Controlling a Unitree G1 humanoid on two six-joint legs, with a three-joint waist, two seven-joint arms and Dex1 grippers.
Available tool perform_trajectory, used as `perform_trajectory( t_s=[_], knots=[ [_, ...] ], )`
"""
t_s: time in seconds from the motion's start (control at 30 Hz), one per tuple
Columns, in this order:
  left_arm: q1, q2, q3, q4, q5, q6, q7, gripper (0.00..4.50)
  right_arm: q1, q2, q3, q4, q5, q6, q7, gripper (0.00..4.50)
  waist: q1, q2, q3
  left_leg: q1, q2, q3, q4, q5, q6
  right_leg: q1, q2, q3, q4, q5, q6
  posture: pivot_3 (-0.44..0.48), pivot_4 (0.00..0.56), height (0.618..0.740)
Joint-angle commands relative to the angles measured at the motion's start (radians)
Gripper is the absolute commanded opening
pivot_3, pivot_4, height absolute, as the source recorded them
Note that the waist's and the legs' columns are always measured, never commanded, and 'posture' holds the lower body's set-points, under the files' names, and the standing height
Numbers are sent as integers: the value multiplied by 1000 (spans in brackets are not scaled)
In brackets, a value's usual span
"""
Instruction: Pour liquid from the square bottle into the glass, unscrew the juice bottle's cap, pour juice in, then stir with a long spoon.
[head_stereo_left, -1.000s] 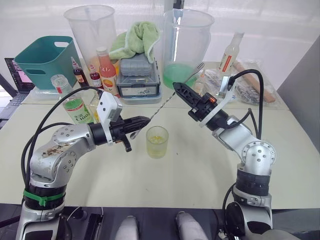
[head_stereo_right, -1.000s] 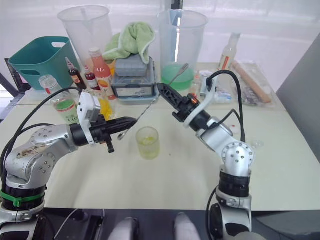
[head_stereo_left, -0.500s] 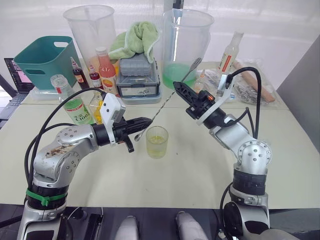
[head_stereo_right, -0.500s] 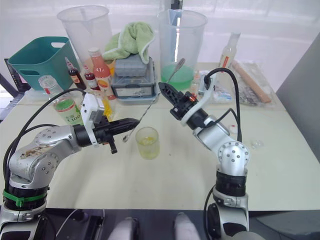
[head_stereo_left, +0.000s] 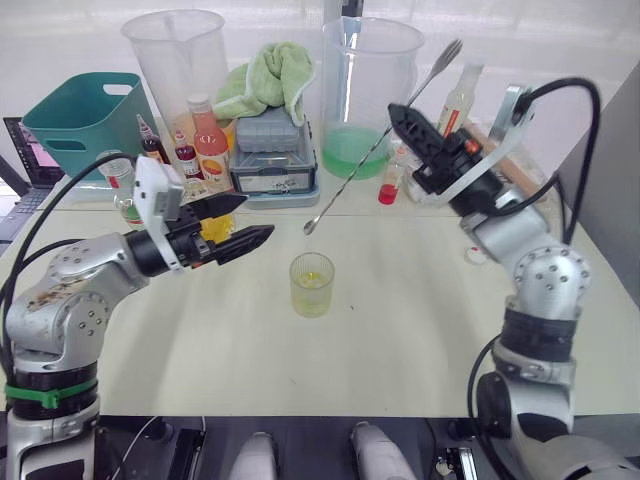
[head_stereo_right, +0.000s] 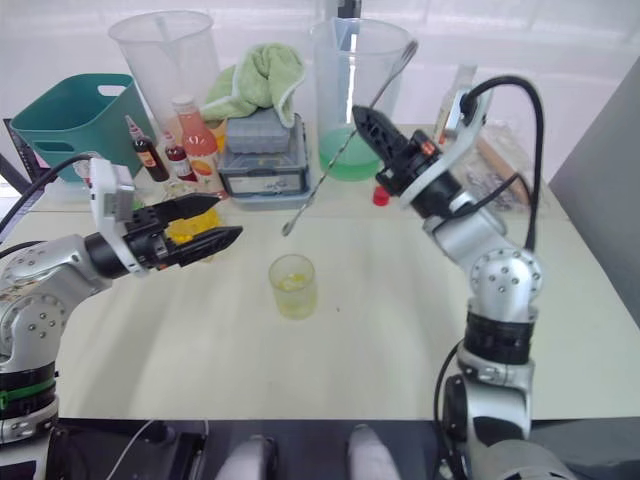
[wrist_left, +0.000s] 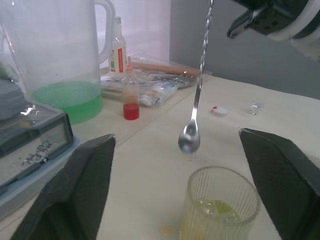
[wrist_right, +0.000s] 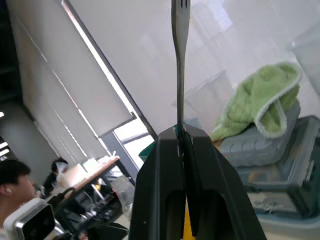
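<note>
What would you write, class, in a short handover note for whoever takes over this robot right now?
Right gripper: shut on the long spoon, held in the air at a slant, its bowl above and beyond the glass.
Left gripper: open, holding nothing, hovering to the left of the glass.
The glass stands at mid-table with a little yellowish liquid at the bottom. A white cap lies on the table to the right.
Done, judging by this: liquid is in the glass and the spoon is picked up.
Left: lower the spoon's bowl into the glass and stir.
</note>
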Motion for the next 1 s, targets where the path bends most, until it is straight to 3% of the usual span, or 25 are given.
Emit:
perform_trajectory(
  t_s=[0.03,0.33,0.7,1.0],
  knots=[
    [49,22,27,-5,21,-69,-41,4477,-30,-48,50,-27,-51,10,94,0,-5,0,0,0,0,0,0,0,0,0,0,0,0,0,0,0,150,728],
    [204,31,-8,-31,53,-138,-108,4477,-14,-115,142,-89,-106,75,216,0,-7,0,0,0,0,0,0,0,0,0,0,0,0,0,0,0,150,728],
    [242,24,-56,-37,89,-190,-108,4477,23,-157,296,-161,-298,47,364,0,-7,0,0,0,0,0,0,0,0,-1,0,0,0,-1,0,0,150,728],
    [279,13,-61,-68,102,-198,-94,4477,76,-100,301,-195,-310,44,382,0,-7,0,0,0,0,0,0,0,0,0,0,0,0,-1,0,0,150,728]
  ],
)
